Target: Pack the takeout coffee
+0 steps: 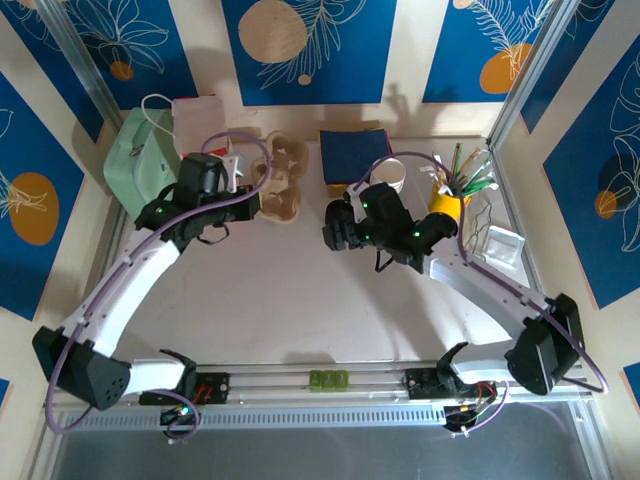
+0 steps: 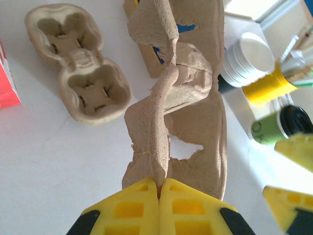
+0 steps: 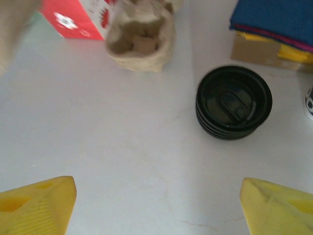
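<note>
**Top external view.** The left gripper point(image 1: 252, 197) sits left of centre, toward the back of the table point(image 1: 300, 310), with a pulp cup carrier point(image 1: 281, 205) at its tip. A second carrier point(image 1: 286, 156) lies just behind it. The right gripper point(image 1: 335, 226) is at centre. Dark-walled, white-rimmed cups point(image 1: 392, 181) stand in the upper right, between a blue stack point(image 1: 355, 155) and the yellow cup of sticks point(image 1: 445, 205). From here I cannot tell the single coffee cup from the stacked ones.

**Left wrist view.** The left gripper point(image 2: 160, 188) has its jaws pressed together on the outer rim of the pulp cup carrier point(image 2: 195, 112). The carrier is held tilted in the air and has a cut-out in the base of each well. The second carrier point(image 2: 78, 63) lies wells-up at upper left. The cups point(image 2: 249, 54) at upper right show several rims.

**Right wrist view.** The right gripper point(image 3: 157, 188) has its jaws wide apart with nothing between them, over bare table. The takeout coffee's black lid point(image 3: 234, 100) tops a ribbed pile on the table, right of centre.

**Assessment.**
- The step in hand appears to be setting out the held carrier.
- It should be lowered until its base rests flat on bare table, wells up and apart from the second carrier, before the jaws release.
- The pulp may rip if twisted or swung.
- The right gripper would need to move toward frame right to centre over the lid, then take the top one alone.
</note>
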